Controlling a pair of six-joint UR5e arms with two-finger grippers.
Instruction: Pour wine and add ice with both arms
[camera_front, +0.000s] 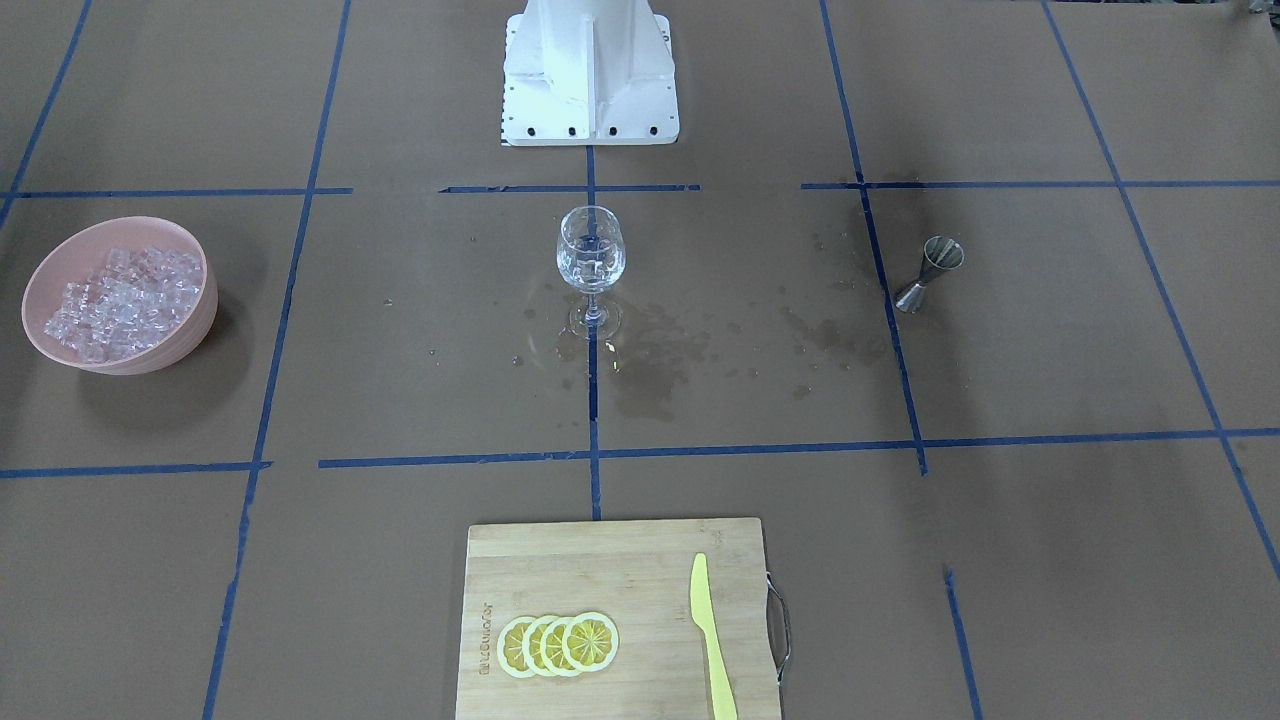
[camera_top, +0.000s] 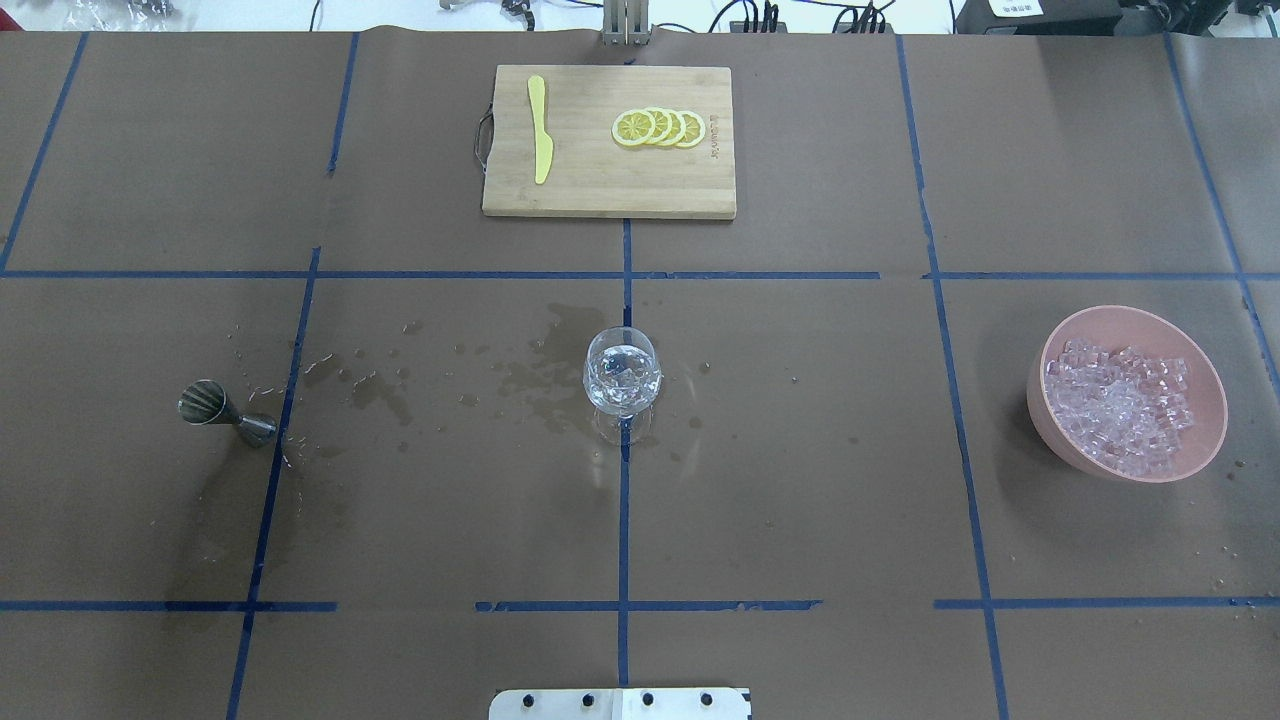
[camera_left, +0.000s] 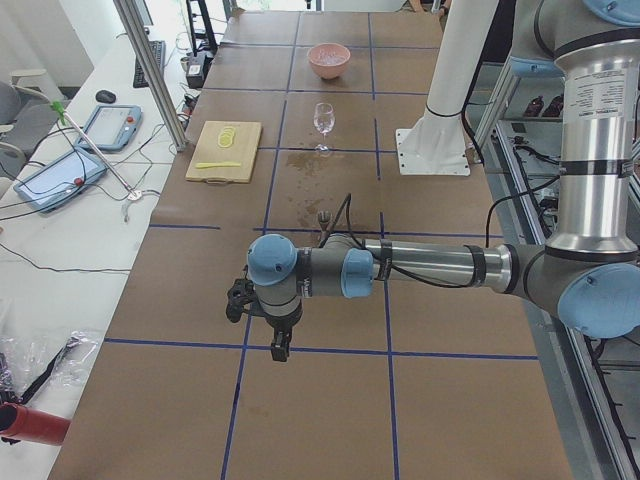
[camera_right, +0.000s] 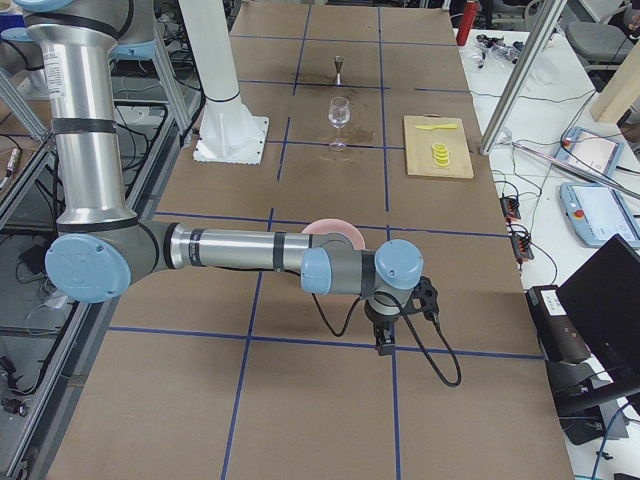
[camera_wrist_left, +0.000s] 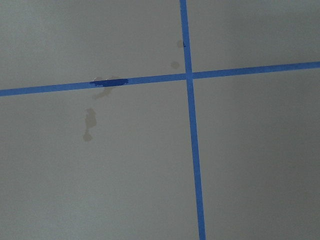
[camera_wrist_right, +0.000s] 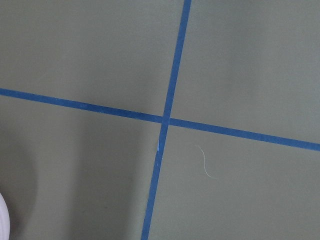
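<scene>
Brown-papered tabletop (camera_top: 800, 450), gridded with blue tape (camera_top: 622, 520), is wet-stained around the central wine glass (camera_top: 621, 380). Clear, glassy ice (camera_top: 1120, 405) heaps a pink bowl (camera_top: 1045, 430) at the robot's right. I cannot tell whether the left claw (camera_left: 281, 345) or right claw (camera_right: 384, 340) is apart.

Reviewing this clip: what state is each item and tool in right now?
wine glass: upright, something clear inside.
jigger: upright, ungrasped.
bowl: upright, heaped with ice.
lemon slices: overlapping on the cutting board.
knife: flat on the board.
left tool: away from every item; open or shut unclear.
right tool: same.
</scene>
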